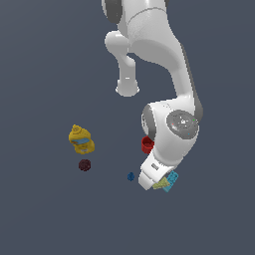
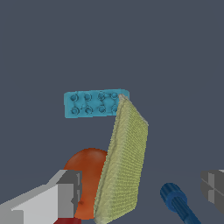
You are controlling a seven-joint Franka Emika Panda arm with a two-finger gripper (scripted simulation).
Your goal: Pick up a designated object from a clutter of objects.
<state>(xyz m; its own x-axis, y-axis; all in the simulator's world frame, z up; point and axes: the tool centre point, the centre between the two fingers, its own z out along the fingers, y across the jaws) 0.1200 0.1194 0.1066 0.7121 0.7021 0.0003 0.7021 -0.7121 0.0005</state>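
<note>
Yellow-green box, tilted with the cyan brick at its twelve o'clock, looks light, stiff and thin, best pinched across its faces by the wide-open gripper.

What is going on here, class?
A Panda arm has its gripper open and lowered over a clutter of small items. The yellow-green box lies between the fingers, not yet gripped. A cyan brick, an orange ball and a small blue piece crowd around it.
</note>
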